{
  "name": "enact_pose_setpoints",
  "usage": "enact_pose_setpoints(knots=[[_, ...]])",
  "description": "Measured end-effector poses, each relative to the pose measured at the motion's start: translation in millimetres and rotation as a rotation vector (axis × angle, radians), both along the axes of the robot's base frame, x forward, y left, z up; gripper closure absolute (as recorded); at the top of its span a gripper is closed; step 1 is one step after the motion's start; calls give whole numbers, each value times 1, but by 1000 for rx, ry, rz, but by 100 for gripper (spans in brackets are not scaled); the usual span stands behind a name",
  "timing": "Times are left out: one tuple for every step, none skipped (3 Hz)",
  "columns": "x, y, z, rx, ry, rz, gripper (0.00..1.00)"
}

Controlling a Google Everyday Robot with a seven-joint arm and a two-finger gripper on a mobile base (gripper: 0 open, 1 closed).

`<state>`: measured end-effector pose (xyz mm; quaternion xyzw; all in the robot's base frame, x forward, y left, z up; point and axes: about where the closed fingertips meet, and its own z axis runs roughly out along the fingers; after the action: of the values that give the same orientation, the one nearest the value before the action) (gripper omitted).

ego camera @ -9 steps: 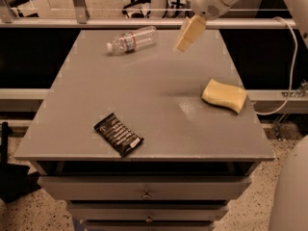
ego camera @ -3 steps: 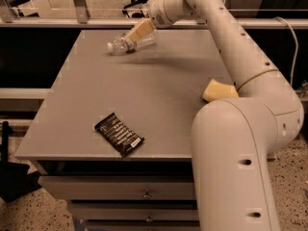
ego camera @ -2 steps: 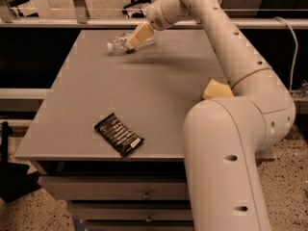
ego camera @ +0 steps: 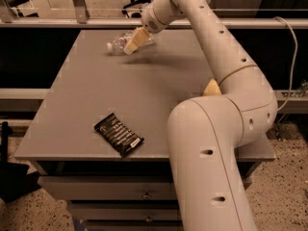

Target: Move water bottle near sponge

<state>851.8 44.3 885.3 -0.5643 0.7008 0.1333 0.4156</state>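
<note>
The water bottle (ego camera: 117,43) lies on its side at the far left of the grey table (ego camera: 91,95), clear, with its cap pointing left. My gripper (ego camera: 133,43) is at the bottle's middle, its tan fingers over the bottle's body. The arm reaches across the table from the right front. The sponge (ego camera: 211,87) is pale yellow and lies at the table's right side; only a small corner of it shows behind my arm's elbow.
A black snack bar wrapper (ego camera: 118,134) lies near the table's front edge. Drawers sit under the table top. A rail runs behind the far edge, and a white cable (ego camera: 291,47) hangs at the right.
My gripper has come left and down from above the table's far right to the bottle. Over the last second it has settled over the bottle's middle. The bottle has not visibly moved.
</note>
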Motion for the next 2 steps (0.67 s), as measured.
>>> enact_pose_setpoints(knots=[[0, 6, -5, -26, 10, 18, 0], [-3, 16, -12, -32, 27, 45, 17]])
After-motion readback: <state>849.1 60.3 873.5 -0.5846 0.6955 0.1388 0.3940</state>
